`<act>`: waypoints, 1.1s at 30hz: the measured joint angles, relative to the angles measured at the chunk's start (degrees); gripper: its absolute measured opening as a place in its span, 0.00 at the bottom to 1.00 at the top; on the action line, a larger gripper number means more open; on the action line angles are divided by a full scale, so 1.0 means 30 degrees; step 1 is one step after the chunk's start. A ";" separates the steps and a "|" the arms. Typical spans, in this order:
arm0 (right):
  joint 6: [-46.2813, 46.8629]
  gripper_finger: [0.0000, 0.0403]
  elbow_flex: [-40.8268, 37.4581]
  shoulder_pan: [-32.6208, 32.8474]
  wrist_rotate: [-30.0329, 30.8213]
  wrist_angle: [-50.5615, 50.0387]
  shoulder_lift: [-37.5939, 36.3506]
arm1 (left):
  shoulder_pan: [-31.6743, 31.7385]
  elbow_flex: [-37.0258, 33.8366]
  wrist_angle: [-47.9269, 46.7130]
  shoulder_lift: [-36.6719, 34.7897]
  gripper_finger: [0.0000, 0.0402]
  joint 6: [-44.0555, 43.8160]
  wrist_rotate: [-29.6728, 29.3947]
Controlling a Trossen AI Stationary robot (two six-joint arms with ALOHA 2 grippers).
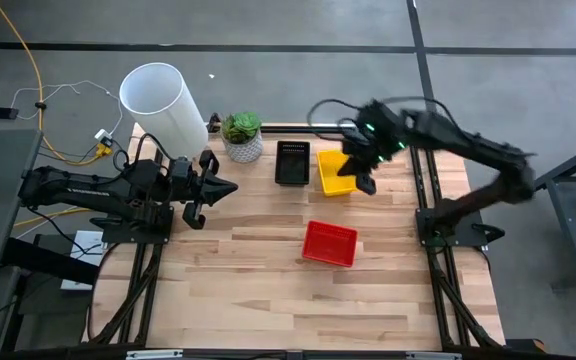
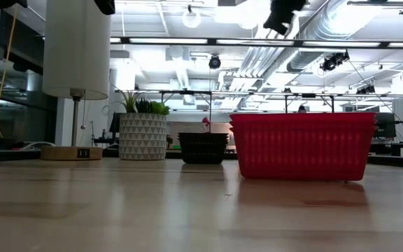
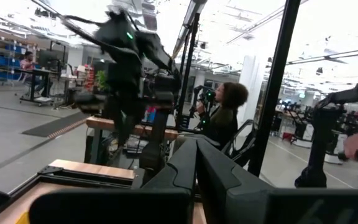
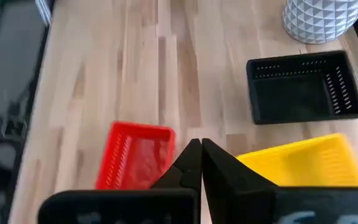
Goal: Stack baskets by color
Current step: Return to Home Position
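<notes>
Three baskets rest bottom-down on the wooden table: a black one (image 1: 292,162) at the far middle, a yellow one (image 1: 333,172) just to its right, and a red one (image 1: 329,243) nearer the front. My right gripper (image 1: 366,184) hangs high over the yellow basket's right edge, slanting down, shut with nothing between its fingers (image 4: 199,154). The right wrist view shows the red basket (image 4: 138,162), the yellow basket (image 4: 303,163) and the black basket (image 4: 303,90) below it. My left gripper (image 1: 230,187) waits shut at the table's left, held level above it.
A white pot with a green plant (image 1: 242,137) stands left of the black basket, and a big white cylinder (image 1: 163,100) stands at the far left corner. A person (image 3: 225,112) sits beyond the table's right side. The table's near half (image 1: 268,300) is bare wood.
</notes>
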 joint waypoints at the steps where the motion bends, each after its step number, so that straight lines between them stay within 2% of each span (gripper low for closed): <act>1: 0.0843 0.00 -0.1805 0.0143 0.0036 0.1450 -0.1227 | -0.0004 0.0000 0.0000 0.0000 0.00 0.0005 -0.0007; 6: 0.5993 0.00 -0.8962 0.0988 0.0551 0.8816 -0.6821 | 0.0000 0.0000 0.0000 0.0000 0.00 0.0000 -0.0364; 9: 0.8035 0.00 -1.2210 0.1889 0.2199 1.3884 -0.9430 | 0.0000 0.0000 0.0000 0.0000 0.00 0.0000 -0.0372; 12: 0.8846 0.00 -1.4705 0.2578 0.3499 1.8248 -1.1113 | 0.0000 0.0000 0.0005 0.0000 0.00 0.0000 -0.0370; 16: 0.9367 0.00 -1.6628 0.2907 0.3638 2.2082 -1.2018 | 0.0000 0.0000 0.0004 0.0000 0.00 0.0000 -0.0372; 33: 0.8986 0.00 -1.6522 0.2988 0.3550 2.2463 -1.2048 | 0.0000 0.0000 0.0000 0.0000 0.00 0.0000 -0.0370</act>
